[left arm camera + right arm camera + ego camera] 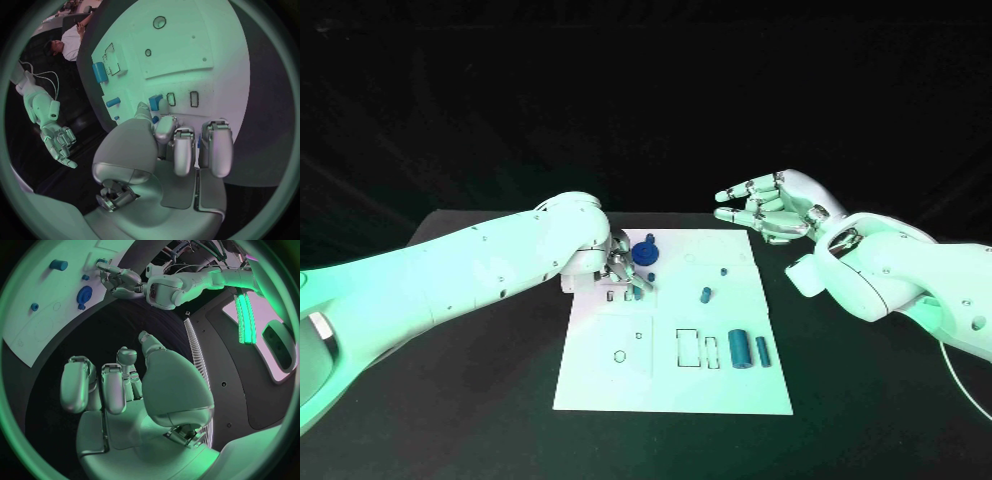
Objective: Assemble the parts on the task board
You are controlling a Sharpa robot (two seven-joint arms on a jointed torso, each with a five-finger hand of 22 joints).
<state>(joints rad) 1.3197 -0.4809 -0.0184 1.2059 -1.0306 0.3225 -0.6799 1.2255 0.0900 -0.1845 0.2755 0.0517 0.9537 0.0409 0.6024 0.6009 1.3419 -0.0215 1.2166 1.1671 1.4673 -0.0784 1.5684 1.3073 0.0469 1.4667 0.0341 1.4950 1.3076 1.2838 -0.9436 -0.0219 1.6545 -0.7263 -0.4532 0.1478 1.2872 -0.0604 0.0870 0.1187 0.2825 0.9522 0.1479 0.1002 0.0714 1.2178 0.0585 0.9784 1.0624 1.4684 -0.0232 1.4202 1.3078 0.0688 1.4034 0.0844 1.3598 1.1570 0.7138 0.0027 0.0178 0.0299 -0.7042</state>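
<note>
While two cylinders (pixel 749 351) lie, one knob (pixel 646 253) stands.

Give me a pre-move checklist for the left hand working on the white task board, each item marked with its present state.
1. Silver left hand is over the white task board: ok.
2. Small blue part at its fingertips, held or only touched: cannot tell.
3. Silver right hand is off the board, holding nothing: ok.
4. Two blue cylinders lie unseated by the board's near right: not ok.
5. Blue round knob part stands beside the left hand: ok.
</note>
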